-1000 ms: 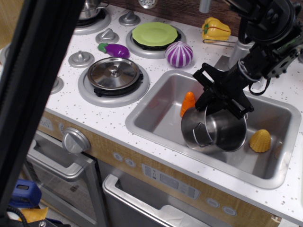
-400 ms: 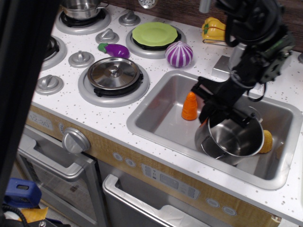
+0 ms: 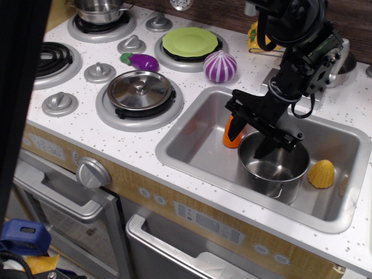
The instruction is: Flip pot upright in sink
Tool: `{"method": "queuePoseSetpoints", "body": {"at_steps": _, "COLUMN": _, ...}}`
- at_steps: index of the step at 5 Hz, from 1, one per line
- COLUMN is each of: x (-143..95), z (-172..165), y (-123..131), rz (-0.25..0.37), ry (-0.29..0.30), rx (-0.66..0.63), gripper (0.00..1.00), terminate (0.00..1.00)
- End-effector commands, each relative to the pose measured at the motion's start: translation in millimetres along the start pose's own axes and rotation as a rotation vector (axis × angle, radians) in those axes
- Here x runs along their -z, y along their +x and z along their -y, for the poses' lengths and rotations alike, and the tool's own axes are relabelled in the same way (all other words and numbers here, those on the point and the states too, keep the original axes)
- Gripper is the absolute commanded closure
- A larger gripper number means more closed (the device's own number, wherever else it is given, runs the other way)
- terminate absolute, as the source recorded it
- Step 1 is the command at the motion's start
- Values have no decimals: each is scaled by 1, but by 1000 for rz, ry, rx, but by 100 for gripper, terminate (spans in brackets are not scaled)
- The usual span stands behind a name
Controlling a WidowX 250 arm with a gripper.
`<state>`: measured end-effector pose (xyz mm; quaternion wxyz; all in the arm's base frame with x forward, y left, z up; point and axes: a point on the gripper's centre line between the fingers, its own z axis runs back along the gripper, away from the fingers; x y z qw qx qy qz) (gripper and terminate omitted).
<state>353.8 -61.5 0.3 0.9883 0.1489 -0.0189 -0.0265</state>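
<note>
The shiny steel pot (image 3: 274,168) stands upright, mouth up, on the floor of the grey sink (image 3: 192,152), right of its middle. My black gripper (image 3: 263,142) reaches down from the upper right onto the pot's far rim. One finger (image 3: 260,151) hangs inside the pot; the other is outside the wall. The jaws are open around the rim. The pot appears empty, and a small side handle shows at its front.
An orange toy carrot (image 3: 231,135) stands in the sink just left of the pot, partly behind my gripper. A yellow corn piece (image 3: 320,173) lies right of the pot. On the counter are a purple onion (image 3: 220,66), a green plate (image 3: 190,42) and a steel lid (image 3: 139,90).
The pot went from tilted on its side, mouth toward the camera, to upright on the sink floor. My gripper turned with it and lowered it, staying at the rim.
</note>
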Motion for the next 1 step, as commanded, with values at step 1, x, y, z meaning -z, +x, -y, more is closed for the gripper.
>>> {"method": "queuePoseSetpoints", "body": {"at_steps": 1, "x": -28, "z": -5, "y": 10, "rz": 79, "ry": -16, "rx": -18, "gripper": 0, "terminate": 100}}
